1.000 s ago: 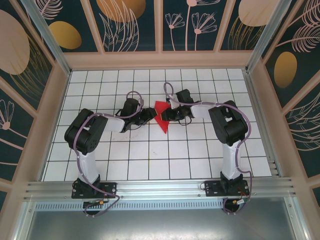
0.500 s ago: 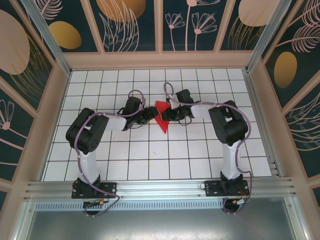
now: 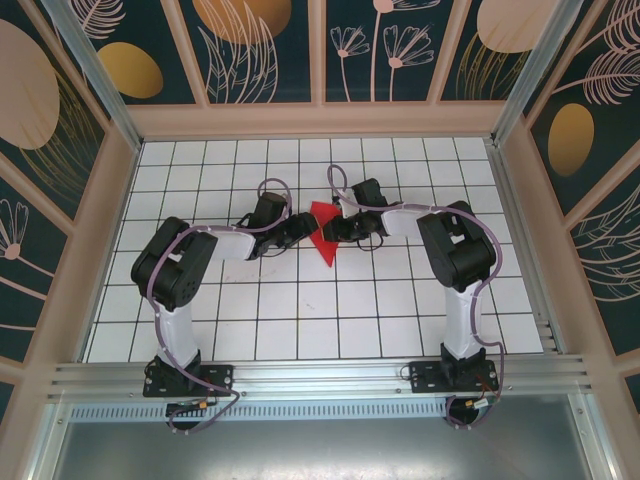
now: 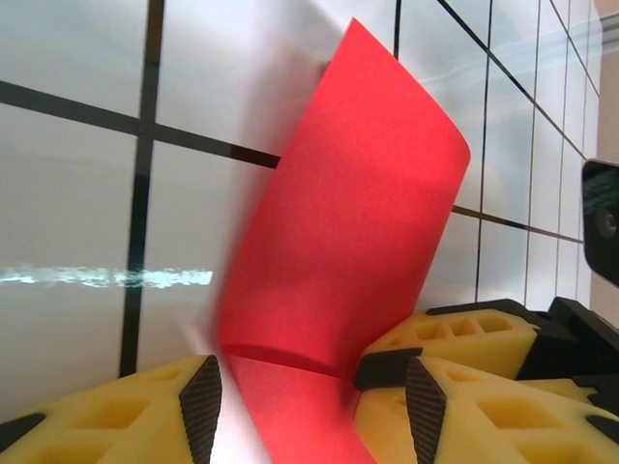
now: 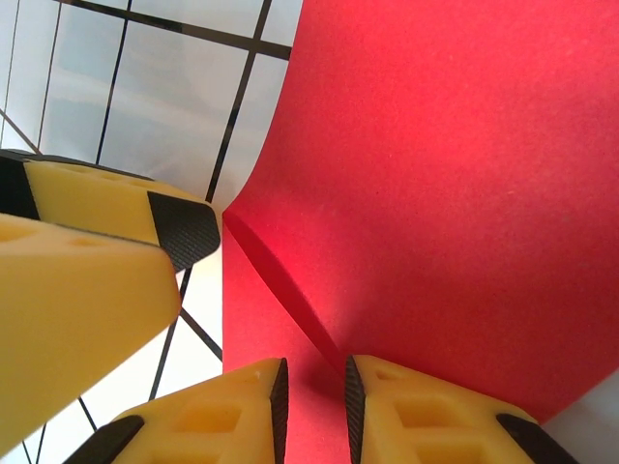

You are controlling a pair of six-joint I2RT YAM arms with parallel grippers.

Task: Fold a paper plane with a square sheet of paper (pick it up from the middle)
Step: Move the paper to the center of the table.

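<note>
1. As you look down through the top camera, note the sheet of paper (image 3: 322, 240) lying mid-table. It reads as a red wedge with its point toward the near side.
2. Left gripper (image 3: 297, 229) reaches in from the left of the wedge and right gripper (image 3: 337, 229) from the right. Both sit low over the white tiled table (image 3: 300, 320), tips close together, with the paper between them.
3. Your left wrist view:
   - The jaws stand spread apart.
   - The paper rises between them as a curved flap bending toward the far tiles.
   - A crease crosses the flap low down, near the pads (image 4: 201, 411).
   - The left-hand pad is clear of the paper.
   - At the right-hand pad the sheet runs very close. Contact is possible, but you cannot confirm it from this angle.
4. Your right wrist view:
   - The two pads (image 5: 279, 406) are drawn nearly together on a raised fold of the sheet, pinching it.
   - The fold runs up and left from the pinch.
   - Most of the red surface spreads above and to the right of the pinch.
5. Also in the right wrist view, a yellow finger (image 5: 97, 242) of the left gripper shows at the left. Its black pad faces the edge of the paper, just beside it.
6. Part of the sheet stands up off the tiles. A shadow falls on the table beside the flap in the left wrist view.
</note>
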